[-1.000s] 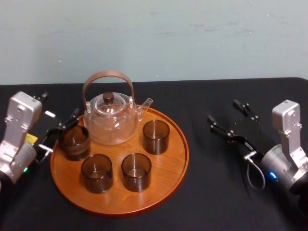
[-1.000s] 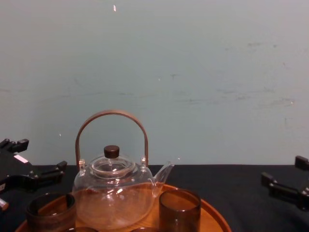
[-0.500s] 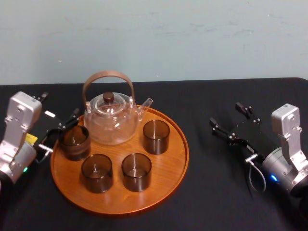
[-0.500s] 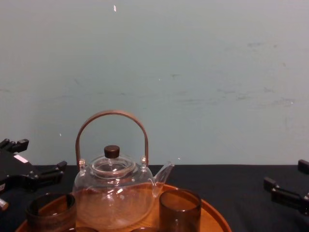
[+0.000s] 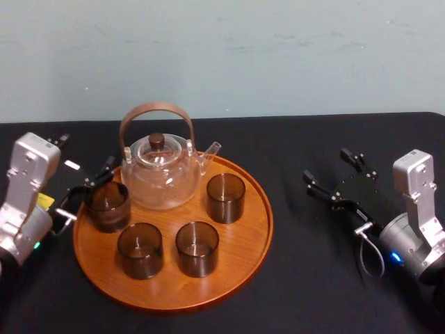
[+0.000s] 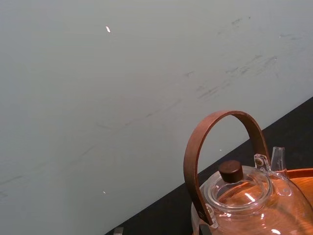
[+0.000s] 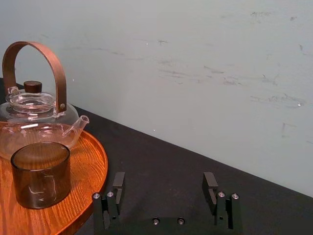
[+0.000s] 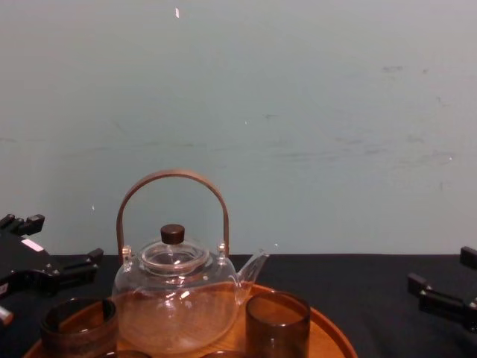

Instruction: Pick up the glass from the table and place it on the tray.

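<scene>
Several dark smoky glasses stand on the round wooden tray [image 5: 245, 233]. One glass [image 5: 108, 205] is at the tray's left edge, two more [image 5: 140, 249] [image 5: 197, 248] are at its front, and one [image 5: 226, 197] [image 7: 40, 174] is to the right of the teapot. My left gripper [image 5: 85, 154] [image 8: 52, 242] hangs open just left of the tray, behind the left-edge glass and holding nothing. Above the bare cloth right of the tray, my right gripper [image 5: 330, 167] [image 7: 164, 193] is open with nothing between its fingers [image 7: 112, 196].
A glass teapot [image 5: 160, 170] [image 6: 239, 196] with a brown hoop handle sits at the back of the tray. The black table [image 5: 299, 278] has free room to the right and in front. A pale wall stands behind it.
My right gripper has barely moved. The left arm, glasses and teapot have not moved.
</scene>
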Available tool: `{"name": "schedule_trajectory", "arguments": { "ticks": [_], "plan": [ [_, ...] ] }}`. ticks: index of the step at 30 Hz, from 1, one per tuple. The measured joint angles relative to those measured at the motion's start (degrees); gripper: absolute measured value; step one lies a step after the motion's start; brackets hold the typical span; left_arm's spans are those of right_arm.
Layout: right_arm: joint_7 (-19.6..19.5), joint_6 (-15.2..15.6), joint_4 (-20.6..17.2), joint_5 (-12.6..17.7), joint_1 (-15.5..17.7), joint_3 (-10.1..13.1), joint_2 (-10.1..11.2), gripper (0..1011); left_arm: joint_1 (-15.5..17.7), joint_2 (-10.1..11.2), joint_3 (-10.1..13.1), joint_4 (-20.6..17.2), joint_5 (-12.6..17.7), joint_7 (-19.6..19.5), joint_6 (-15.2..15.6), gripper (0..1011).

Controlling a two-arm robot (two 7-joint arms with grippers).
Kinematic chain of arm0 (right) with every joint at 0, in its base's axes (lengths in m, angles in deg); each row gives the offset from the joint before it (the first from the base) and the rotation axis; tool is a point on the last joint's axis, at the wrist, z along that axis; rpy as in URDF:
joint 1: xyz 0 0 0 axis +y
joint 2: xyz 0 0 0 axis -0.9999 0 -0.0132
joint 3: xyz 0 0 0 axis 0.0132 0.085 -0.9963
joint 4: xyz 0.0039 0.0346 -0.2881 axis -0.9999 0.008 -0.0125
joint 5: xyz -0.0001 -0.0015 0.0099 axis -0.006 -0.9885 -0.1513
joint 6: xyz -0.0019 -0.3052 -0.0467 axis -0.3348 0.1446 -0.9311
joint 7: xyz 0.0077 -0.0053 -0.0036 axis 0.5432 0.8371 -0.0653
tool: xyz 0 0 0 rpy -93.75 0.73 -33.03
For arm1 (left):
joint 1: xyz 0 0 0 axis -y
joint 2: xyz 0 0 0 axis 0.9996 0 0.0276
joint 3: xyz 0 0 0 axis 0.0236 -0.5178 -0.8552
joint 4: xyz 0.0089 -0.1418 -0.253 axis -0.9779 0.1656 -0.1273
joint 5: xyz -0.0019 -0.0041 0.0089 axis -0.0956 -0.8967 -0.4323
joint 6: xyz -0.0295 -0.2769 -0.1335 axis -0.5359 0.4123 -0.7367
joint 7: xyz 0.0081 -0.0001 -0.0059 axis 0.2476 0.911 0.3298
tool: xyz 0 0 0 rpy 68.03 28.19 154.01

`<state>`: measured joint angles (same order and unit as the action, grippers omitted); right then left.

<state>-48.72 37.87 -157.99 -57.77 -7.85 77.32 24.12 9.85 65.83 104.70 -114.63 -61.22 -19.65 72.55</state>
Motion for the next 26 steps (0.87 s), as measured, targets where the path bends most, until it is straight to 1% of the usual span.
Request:
{"name": "schedule_trajectory", "arguments": {
  "ticks": [26],
  "plan": [
    [0.05,0.11,0.00,0.10,-0.03,0.00,0.00,1002,0.00,0.00,0.01,0.00,0.00,0.00,0.00,1001]
  ]
}}
